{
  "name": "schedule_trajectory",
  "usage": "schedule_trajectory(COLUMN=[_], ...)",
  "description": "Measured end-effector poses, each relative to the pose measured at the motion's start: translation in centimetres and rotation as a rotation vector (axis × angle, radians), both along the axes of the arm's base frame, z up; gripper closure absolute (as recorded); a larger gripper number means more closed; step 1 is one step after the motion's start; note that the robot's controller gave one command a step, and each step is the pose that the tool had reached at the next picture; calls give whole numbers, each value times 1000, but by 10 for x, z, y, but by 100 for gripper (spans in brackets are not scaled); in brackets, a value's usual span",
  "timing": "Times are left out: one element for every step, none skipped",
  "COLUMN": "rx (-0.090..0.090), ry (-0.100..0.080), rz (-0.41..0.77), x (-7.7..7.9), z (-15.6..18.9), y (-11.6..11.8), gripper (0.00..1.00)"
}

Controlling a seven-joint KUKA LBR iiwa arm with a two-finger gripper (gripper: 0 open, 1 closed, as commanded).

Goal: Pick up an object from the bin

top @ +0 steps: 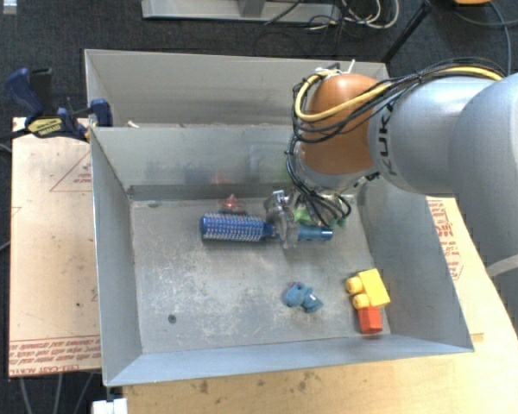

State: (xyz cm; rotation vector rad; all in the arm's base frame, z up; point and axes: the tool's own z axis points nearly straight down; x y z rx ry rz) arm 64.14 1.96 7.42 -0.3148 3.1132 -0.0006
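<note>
BIN, FAR MIDDLE: My gripper (pixel 287 224) hangs low over the grey bin (pixel 112 257), at the middle of a blue bristled brush (pixel 235 228) that lies crosswise on the floor. Whether it is released or clenched I cannot tell. The brush's blue handle sticks out just right of the gripper, and a pink scrap (pixel 231 203) just beyond the brush. Nearer, well apart, sit a blue lump (pixel 302 297) and a yellow-and-orange block (pixel 367 302). To do this well, I judge, I must straddle the brush's neck squarely, then close firmly and lift straight up.
</note>
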Motion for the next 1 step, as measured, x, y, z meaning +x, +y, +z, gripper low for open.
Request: schedule_trajectory(rx=[-1], ry=[8], rz=[3], x=[-95], z=[137], y=[-10], gripper=[100])
